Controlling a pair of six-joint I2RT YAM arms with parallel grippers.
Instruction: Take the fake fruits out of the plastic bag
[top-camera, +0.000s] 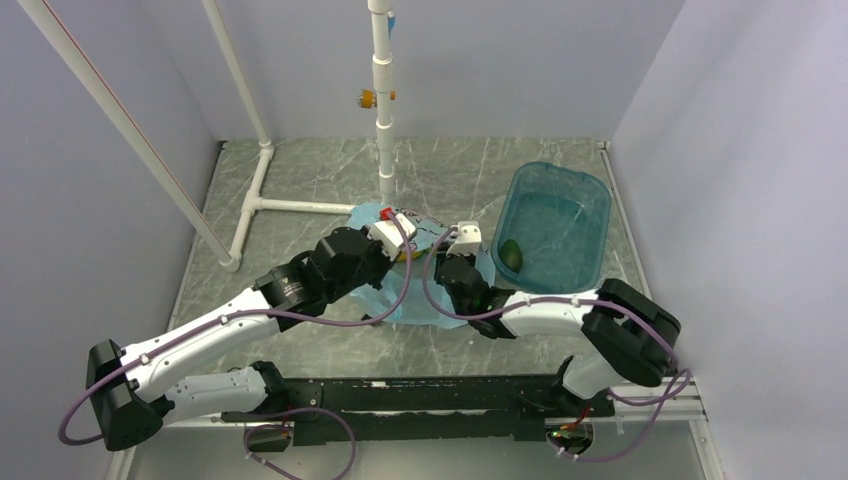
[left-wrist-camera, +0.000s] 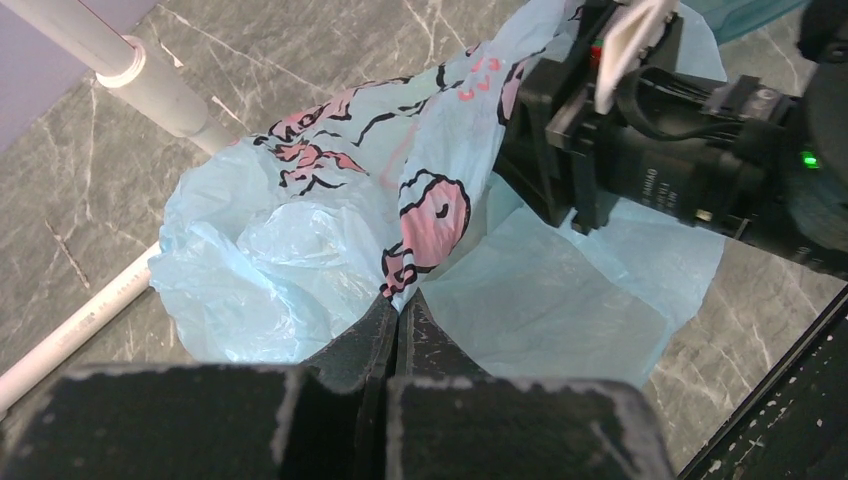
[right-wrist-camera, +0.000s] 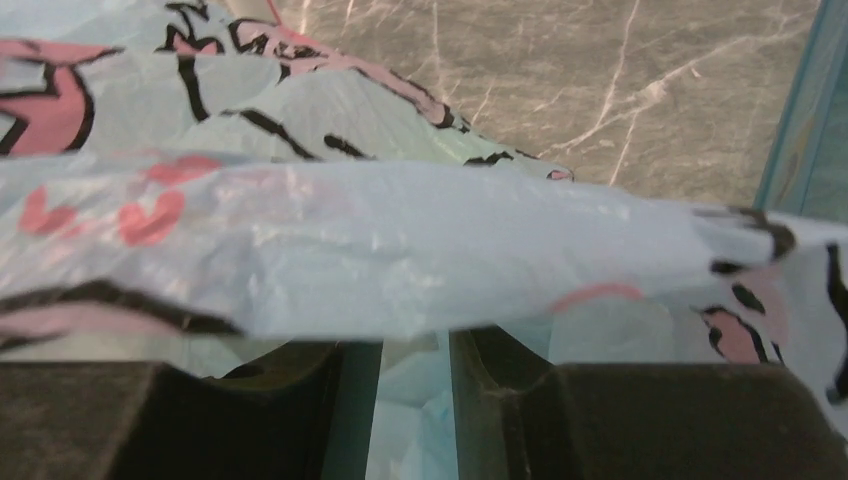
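The plastic bag (top-camera: 425, 295) lies crumpled on the table between my two arms, light blue with a pink and black print (left-wrist-camera: 430, 215). My left gripper (left-wrist-camera: 400, 303) is shut on a fold of the bag's film. My right gripper (right-wrist-camera: 415, 345) reaches into the bag from the right. Its fingers stand a narrow gap apart with bag film in the gap, and a fold of the bag hides their tips. A dark green oval fruit (top-camera: 510, 252) lies in the teal tub (top-camera: 600, 200). A small yellowish patch (top-camera: 405, 256) shows at the bag by the left gripper (top-camera: 398, 243).
The rigid teal tub stands at the back right, close to the right arm (top-camera: 560, 310). A white pipe frame (top-camera: 385, 150) rises behind the bag, and its floor pipes (left-wrist-camera: 150, 85) run along the bag's left side. Walls enclose the table.
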